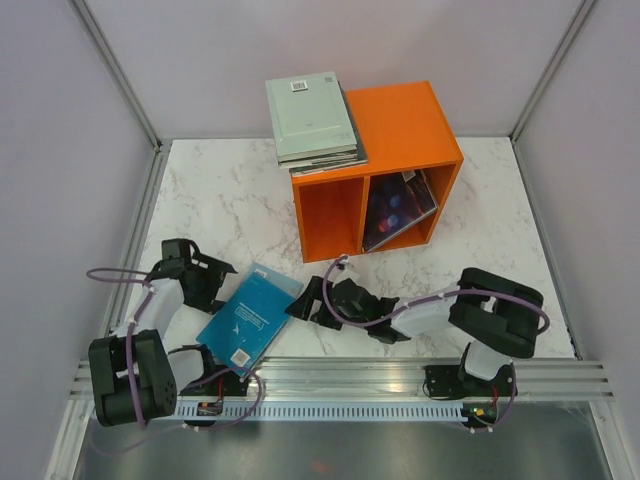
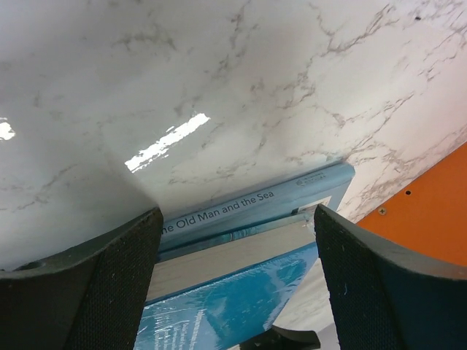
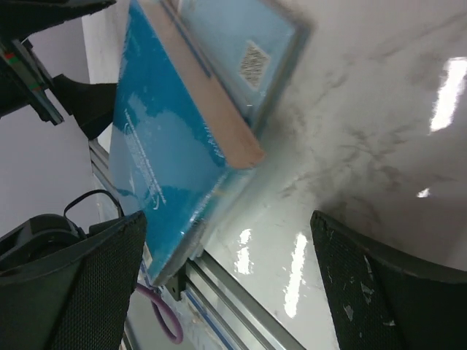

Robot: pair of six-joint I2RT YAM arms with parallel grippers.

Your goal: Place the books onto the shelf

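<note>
Leaning in shelf's [image 1: 400, 125] R cubby: dark bks [image 1: 402, 208].

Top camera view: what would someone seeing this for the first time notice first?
The bright orange shelf at the back of the marble table, with a stack of grey-green books on its top left corner and a dark book leaning in its right cubby. Next, the blue books lying near the front edge, between the open left gripper and the open right gripper.
</note>
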